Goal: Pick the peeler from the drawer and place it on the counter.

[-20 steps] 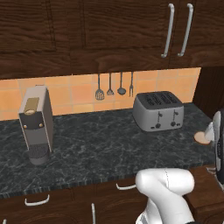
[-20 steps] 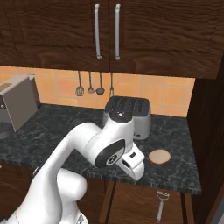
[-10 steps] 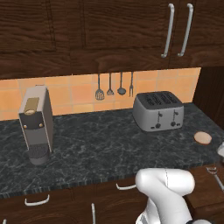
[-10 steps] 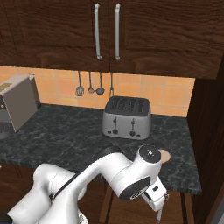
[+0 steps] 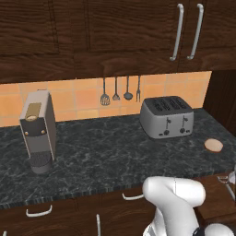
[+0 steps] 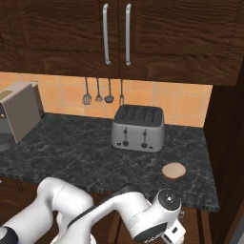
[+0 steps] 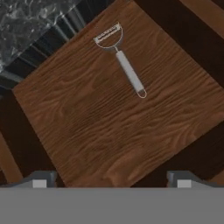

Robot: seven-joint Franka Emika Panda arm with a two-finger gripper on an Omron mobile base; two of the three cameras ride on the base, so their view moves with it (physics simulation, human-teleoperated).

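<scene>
The peeler lies flat on the wooden floor of the open drawer, its forked head toward the counter's edge. My gripper hangs above the drawer, open, with nothing between its fingers. The peeler sits ahead of the fingertips, well apart from them. From the left base view, the peeler shows at the far right in the drawer, below the black marbled counter. The right base view shows my arm bent down low under the counter's front edge.
A silver toaster stands at the back right of the counter and a coffee machine at the left. A flat round tan thing lies near the right front. Dark utensils hang on the tiled wall. Cabinets sit overhead.
The arm has swung down from counter height to below the counter's front edge, over the drawer. The jaws have stayed open.
</scene>
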